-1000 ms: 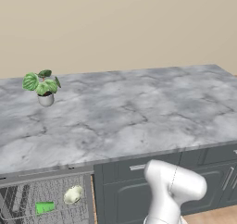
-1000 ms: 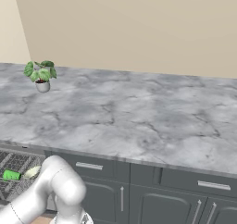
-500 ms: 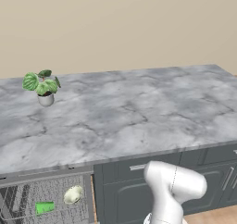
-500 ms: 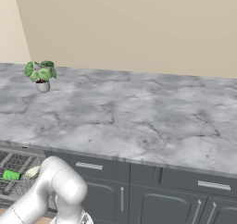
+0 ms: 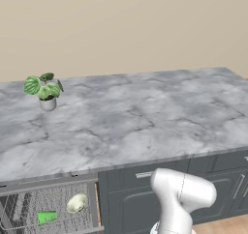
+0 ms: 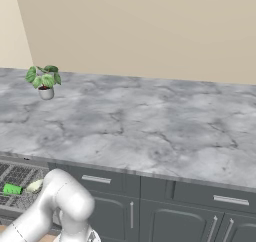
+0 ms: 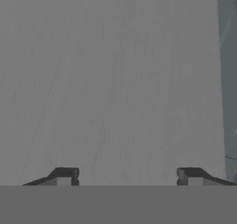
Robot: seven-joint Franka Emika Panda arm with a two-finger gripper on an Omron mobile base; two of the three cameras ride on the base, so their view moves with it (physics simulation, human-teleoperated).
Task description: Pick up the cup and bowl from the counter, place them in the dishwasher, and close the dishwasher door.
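Cup [image 5: 47, 216] and bowl [image 5: 76, 203] lie in the dishwasher [image 5: 29, 211] rack, left of the arm; tool [image 7: 126, 174], tips apart and empty, faces a grey panel, likely the door awaiting closing.

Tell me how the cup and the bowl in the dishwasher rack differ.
The cup is bright green; the bowl is pale cream. The cup lies toward the rack's front, the bowl farther in. The cup looks blocky, the bowl rounded. Both rest apart on the wire rack under the counter.
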